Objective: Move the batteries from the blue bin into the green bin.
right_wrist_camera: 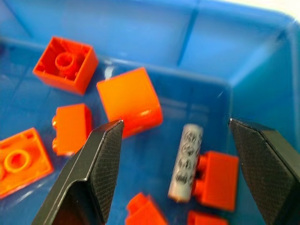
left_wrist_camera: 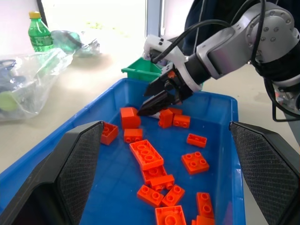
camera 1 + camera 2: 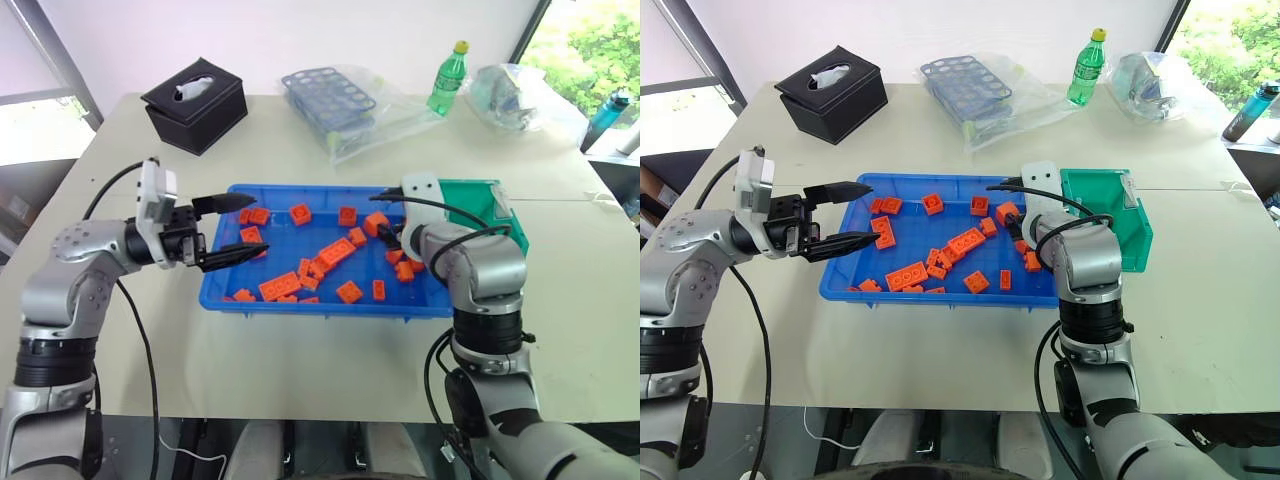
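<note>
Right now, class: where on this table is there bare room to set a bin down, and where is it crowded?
Free: the table strip in front of the blue bin, and the corner right of the green bin. Crowded: the back edge, with tissue box, bagged tube rack, green bottle; orange bricks litter the blue bin.

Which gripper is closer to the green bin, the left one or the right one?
The right. The right gripper hangs over the end of the blue bin next to the green bin. The left gripper is at the blue bin's far end.
</note>
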Available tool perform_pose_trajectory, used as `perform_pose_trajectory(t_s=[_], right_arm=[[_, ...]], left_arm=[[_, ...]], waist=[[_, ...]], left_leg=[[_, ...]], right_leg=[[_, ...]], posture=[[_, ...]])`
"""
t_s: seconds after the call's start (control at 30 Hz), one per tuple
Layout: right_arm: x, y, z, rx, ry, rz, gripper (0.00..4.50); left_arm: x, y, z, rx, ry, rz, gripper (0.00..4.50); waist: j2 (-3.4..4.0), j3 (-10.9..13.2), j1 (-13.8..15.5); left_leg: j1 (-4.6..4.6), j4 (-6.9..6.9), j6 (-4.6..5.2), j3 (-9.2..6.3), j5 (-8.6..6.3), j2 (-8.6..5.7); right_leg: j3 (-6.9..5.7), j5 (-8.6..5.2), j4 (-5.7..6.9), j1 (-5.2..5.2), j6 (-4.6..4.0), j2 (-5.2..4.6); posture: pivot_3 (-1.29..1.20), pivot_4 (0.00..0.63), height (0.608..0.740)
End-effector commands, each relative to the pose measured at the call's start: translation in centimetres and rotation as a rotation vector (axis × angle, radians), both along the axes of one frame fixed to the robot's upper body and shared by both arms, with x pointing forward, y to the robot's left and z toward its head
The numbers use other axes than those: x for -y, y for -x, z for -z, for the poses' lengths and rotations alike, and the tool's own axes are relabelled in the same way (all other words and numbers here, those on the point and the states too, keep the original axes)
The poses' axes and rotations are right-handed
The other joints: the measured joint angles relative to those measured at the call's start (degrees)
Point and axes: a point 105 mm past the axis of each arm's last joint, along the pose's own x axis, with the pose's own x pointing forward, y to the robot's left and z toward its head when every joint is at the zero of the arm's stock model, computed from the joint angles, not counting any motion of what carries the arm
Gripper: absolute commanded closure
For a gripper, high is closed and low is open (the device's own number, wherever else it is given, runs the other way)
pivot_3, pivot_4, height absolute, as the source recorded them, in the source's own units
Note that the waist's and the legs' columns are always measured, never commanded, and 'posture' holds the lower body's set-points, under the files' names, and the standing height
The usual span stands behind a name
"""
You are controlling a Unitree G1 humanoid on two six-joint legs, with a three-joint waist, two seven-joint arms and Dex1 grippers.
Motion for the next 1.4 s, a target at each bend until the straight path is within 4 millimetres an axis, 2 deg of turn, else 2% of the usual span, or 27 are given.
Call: perform_pose_trajectory(t_s=[0.03,0.23,0.4,0.6,0.77,0.8,0.87,0.9,0.93,1.03,1.1,1.23,1.4], right_arm=[[1.3,0.5,0.0,-0.013,0.002,0.071,0.81],[1.4,0.4,0.5,-0.049,0.003,0.064,0.81],[1.5,-0.7,1.6,-0.086,-0.02,0.089,0.81],[0.5,-1.0,2.7,-0.143,-0.095,0.07,0.81],[-1.0,-0.2,3.0,-0.17,-0.127,0.025,0.81],[-1.2,-0.1,3.1,-0.175,-0.132,0.021,1.33],[-1.2,0.1,3.2,-0.18,-0.141,0.024,1.91],[-1.0,0.0,3.1,-0.178,-0.144,0.035,2.54],[-0.9,0.0,3.1,-0.177,-0.144,0.043,2.9],[-0.9,0.0,2.8,-0.162,-0.153,0.032,4.4],[-1.2,-0.4,1.9,-0.101,-0.168,-0.013,4.4],[-1.7,-1.0,-1.6,0.103,-0.207,-0.133,4.4],[0.9,-0.5,-5.4,0.29,-0.241,-0.16,4.4]], left_arm=[[0.2,0.2,-0.6,0.048,0.001,0.008,0.0],[0.5,0.3,-0.4,0.049,0.012,0.009,0.0],[0.5,0.5,-0.3,0.052,0.016,0.003,0.0],[0.2,0.7,-0.2,0.052,0.015,-0.013,0.0],[0.0,0.7,-0.2,0.054,0.017,-0.022,0.0],[0.0,0.7,-0.2,0.055,0.017,-0.022,0.0],[0.0,0.6,-0.3,0.057,0.017,-0.023,0.0],[0.0,0.6,-0.3,0.059,0.017,-0.023,0.0],[0.0,0.5,-0.3,0.06,0.017,-0.022,0.0],[0.0,0.5,-0.4,0.063,0.016,-0.02,0.0],[0.1,0.4,-0.5,0.066,0.015,-0.018,0.0],[0.1,0.2,-0.6,0.067,0.012,-0.02,0.0],[-0.3,0.1,-0.8,0.067,0.007,-0.025,0.0]], waist=[[0.0,0.0,0.0],[0.0,0.0,0.0],[0.0,0.0,-0.1],[-0.03,0.0,-0.1],[-0.07,0.0,-0.4],[-0.07,0.0,-0.5],[-0.07,0.0,-0.5],[-0.07,0.0,-0.5],[-0.06,0.0,-0.6],[-0.07,0.0,-0.4],[-0.08,0.0,-0.2],[-0.04,0.0,-0.4],[-0.02,0.0,-0.4]], left_leg=[[0.0,0.0,0.0,0.0,0.0,-0.01],[0.0,0.0,0.0,0.0,0.0,-0.01],[0.0,0.0,0.0,0.0,0.0,-0.01],[0.01,0.0,0.0,-0.01,0.0,-0.02],[0.02,0.0,0.0,-0.02,0.0,-0.01],[0.02,-0.01,0.0,-0.02,0.0,-0.01],[0.03,-0.02,0.0,-0.02,0.0,0.0],[0.03,-0.03,0.0,-0.02,0.0,0.01],[0.03,-0.04,0.0,-0.02,0.0,0.01],[0.04,-0.04,0.0,-0.02,0.0,0.01],[0.04,-0.03,0.01,-0.02,0.0,-0.01],[0.03,-0.04,0.1,-0.01,-0.06,-0.02],[0.01,-0.07,0.11,-0.01,-0.06,-0.02]], right_leg=[[0.0,0.0,0.0,0.0,0.0,-0.01],[0.0,0.0,0.0,0.0,0.0,0.0],[0.0,0.0,0.0,0.0,0.0,0.0],[-0.01,0.0,0.0,0.02,0.0,-0.01],[-0.01,0.0,0.0,0.02,0.0,-0.01],[-0.01,0.0,0.0,0.02,0.0,0.0],[-0.01,0.0,0.0,0.02,0.0,0.01],[-0.01,0.0,0.0,0.02,0.0,0.01],[-0.01,0.0,0.0,0.01,0.0,0.01],[-0.01,0.0,0.0,0.01,0.0,0.01],[-0.01,0.0,0.0,0.03,0.0,-0.02],[-0.01,0.0,-0.02,0.02,0.0,-0.02],[-0.01,0.0,-0.02,-0.02,0.0,-0.01]], posture=[[0.0,0.15,0.733],[0.0,0.15,0.733],[0.0,0.15,0.733],[0.0,0.15,0.733],[0.0,0.15,0.733],[0.0,0.15,0.733],[0.0,0.15,0.733],[0.0,0.15,0.733],[0.0,0.15,0.733],[0.0,0.15,0.733],[0.0,0.15,0.733],[0.0,0.15,0.733],[0.0,0.15,0.733]])
